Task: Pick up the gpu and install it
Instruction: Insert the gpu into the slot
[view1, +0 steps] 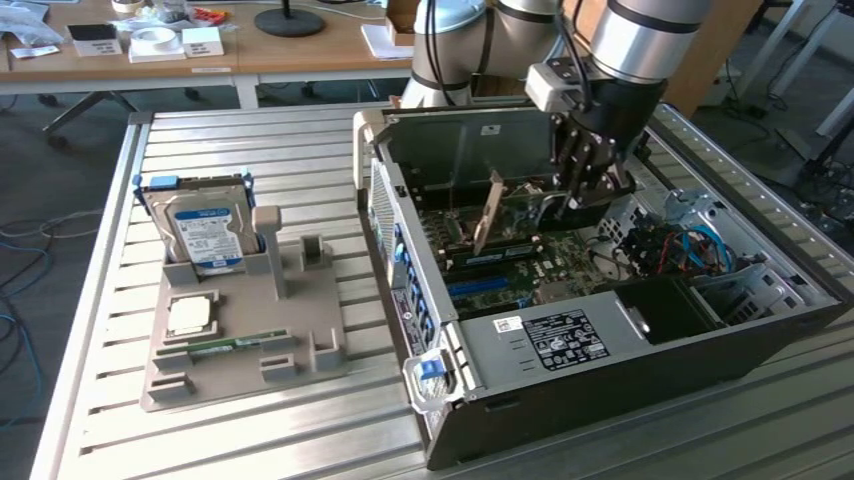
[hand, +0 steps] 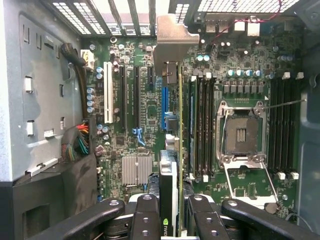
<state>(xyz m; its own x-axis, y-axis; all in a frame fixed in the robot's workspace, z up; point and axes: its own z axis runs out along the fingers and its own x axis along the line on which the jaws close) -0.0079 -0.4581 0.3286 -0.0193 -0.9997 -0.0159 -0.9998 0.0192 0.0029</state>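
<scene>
- Grey moulded plastic holder tray (view1: 314, 350) sits on the slatted aluminium table (view1: 200, 140), over on the exterior view's left.
- Standing upright at the tray's far left corner is a silver hard drive with a blue-white label (view1: 203, 235). A square silvery processor chip (view1: 191, 315) lies flat just nearer, and a narrow green memory stick (view1: 227, 345) lies nearer still.
- On the exterior view's right there's a big black computer case (view1: 667, 370), on its side with the panel off, so the green motherboard (hand: 145, 107) is wide open.
- The thin, flat, tan-edged gpu (view1: 490, 215) is inside the case, up on edge over the motherboard, right beside the blue slot (hand: 164, 100). Can't tell if it's actually touching the board.
- The black two-finger gripper (hand: 173, 218) reaches down into the case. Its fingers (hand: 146, 220) are about half closed and pinch the gpu from both sides.
</scene>
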